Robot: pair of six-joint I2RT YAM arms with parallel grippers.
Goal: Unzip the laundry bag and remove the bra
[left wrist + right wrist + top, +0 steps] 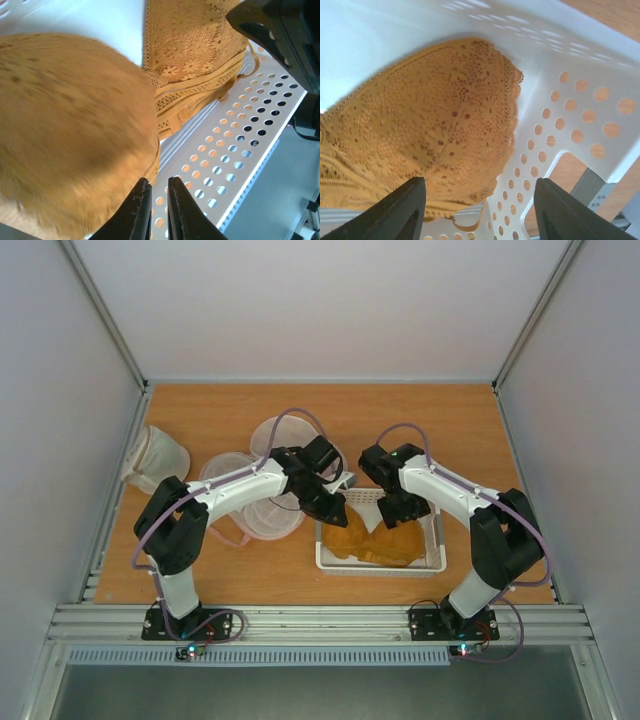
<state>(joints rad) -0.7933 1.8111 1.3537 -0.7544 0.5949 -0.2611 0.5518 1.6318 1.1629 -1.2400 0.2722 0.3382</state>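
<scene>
The bra (375, 540) lies in the basket (380, 568), a mustard-brown heap with both cups showing, filling most of the near half. Up close its lace is plain to see: a scalloped edge along one cup and a thin strap trailing against the perforated side.

The left pincer (159, 182) sits low at the left side of the basket, beside the smooth rounded cup. Its fingers are drawn almost together with only a slit between them, and I see nothing caught in that slit; the cup's rim comes down just above the tips. The right pincer (482, 200) hangs over the other, lacy cup with its fingers spread wide, holding nothing.

From above, both arms bend inward so that their wrists nearly meet over the far half of the basket.

The bag (272, 520) lies on the surface (450, 430) just left of the basket, pale and made of rounded lobes, partly under the left arm. A pink loop (232, 536) sticks out at its near edge. Whether its zip is open I cannot tell from here.

Farther left, near the side wall, a mesh sack (155, 458) sits apart from everything else.
</scene>
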